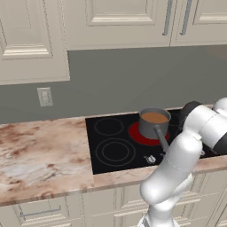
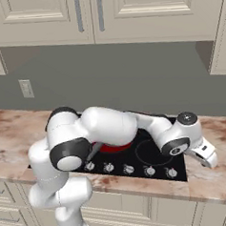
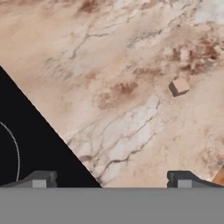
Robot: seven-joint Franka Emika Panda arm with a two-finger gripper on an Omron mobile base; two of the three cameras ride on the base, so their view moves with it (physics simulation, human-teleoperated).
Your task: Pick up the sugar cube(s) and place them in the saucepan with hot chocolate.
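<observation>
Matt grey metal saucepan (image 1: 154, 125) holding smooth, opaque light-brown hot chocolate (image 1: 154, 117). Glossy black glass cooktop (image 1: 116, 146) set in a polished, veined pink-and-cream marble counter (image 1: 40, 155). A small, matt, pale-tan sugar cube (image 3: 179, 86) lies on the marble. Painted cream wood cabinets (image 1: 115, 20).

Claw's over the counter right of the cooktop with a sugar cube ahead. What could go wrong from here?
1. The sugar cube is small, sits tilted on the marble counter, and lies well off the open claw line, so a straight descent would likely miss or nudge it.
2. The saucepan of hot chocolate stands on a glowing red burner with its handle pointing toward the front edge; the carry back could clip it and spill.
</observation>
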